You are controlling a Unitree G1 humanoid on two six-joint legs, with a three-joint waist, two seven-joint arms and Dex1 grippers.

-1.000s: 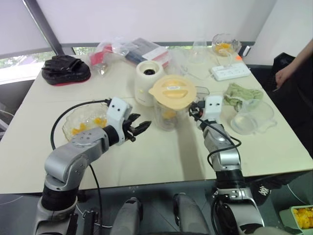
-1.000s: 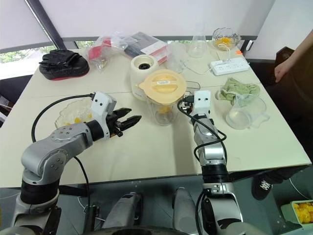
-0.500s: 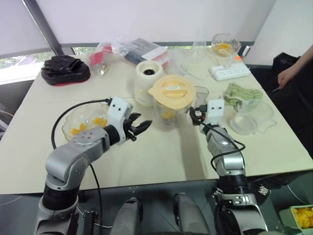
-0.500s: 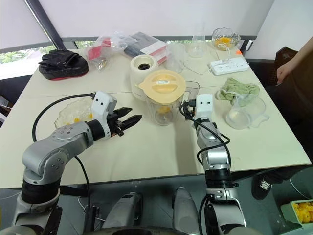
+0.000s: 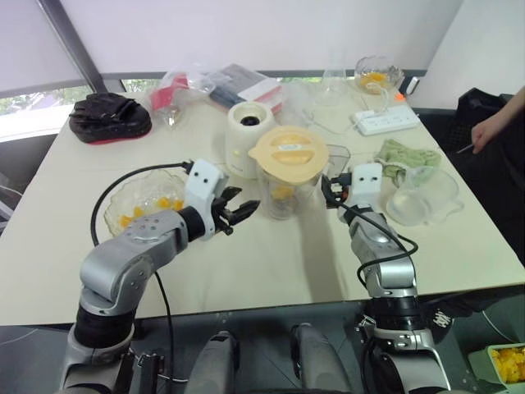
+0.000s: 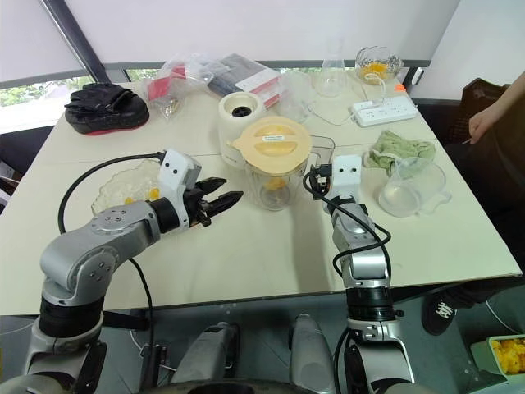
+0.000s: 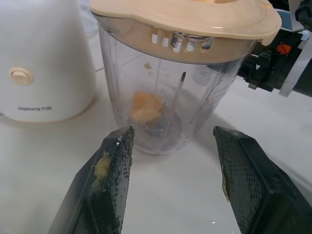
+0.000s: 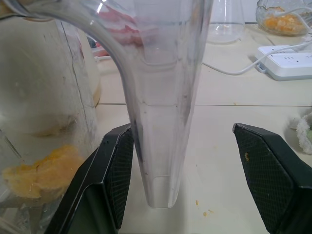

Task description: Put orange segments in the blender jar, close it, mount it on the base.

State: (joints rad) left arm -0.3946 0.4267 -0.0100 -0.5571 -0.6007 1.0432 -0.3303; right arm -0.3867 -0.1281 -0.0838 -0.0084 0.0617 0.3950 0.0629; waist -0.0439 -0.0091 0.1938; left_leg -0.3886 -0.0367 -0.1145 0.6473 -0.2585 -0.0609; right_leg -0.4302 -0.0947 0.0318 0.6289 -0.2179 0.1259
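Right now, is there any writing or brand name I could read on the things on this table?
"JOYOUNG": small grey print, followed by characters too small to read, low on the cream-white rounded blender base.
Label on the cream round lid of the clear plastic blender jar: too small to read.
Red-and-white packets at the back: print unreadable.

Beige table [image 5: 262,263]: blender jar [image 5: 283,185], base [image 5: 248,135], power strip [image 5: 385,121].

silver arms [image 5: 131,254], black claws

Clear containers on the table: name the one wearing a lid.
The blender jar between the two grippers, capped by the cream lid. The jug, flask and bowls are open-topped.
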